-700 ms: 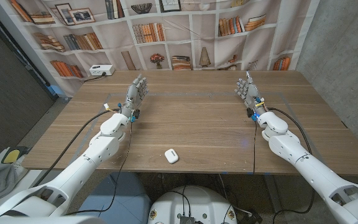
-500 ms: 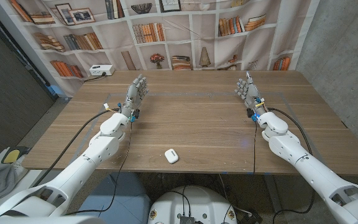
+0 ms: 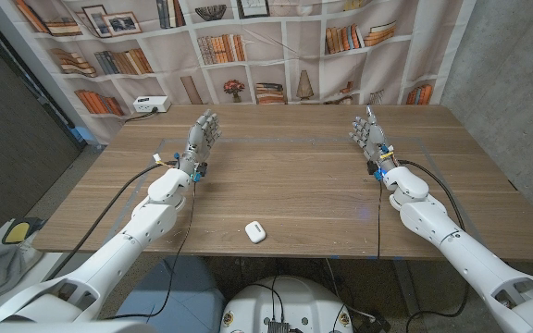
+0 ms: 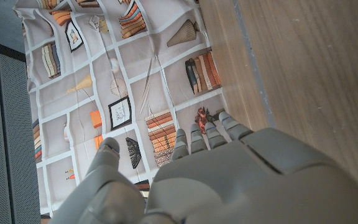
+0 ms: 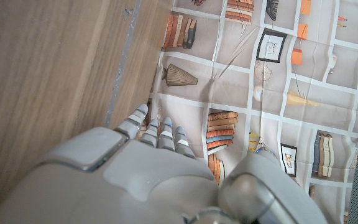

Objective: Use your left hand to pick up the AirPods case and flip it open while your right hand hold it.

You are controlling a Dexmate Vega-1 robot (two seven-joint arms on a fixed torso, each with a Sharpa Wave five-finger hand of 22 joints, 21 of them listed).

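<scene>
- Head view: the AirPods case is a small white rounded box, lid closed, lying alone near the front edge of the wooden tabletop, between the two arms.
- Left hand stands far back on the left, fingers straight and apart, holding nothing, well apart from the case.
- Right hand stands far back on the right, fingers likewise extended and empty.
- Compared with the earlier frames, neither hand nor the case has moved.
</scene>
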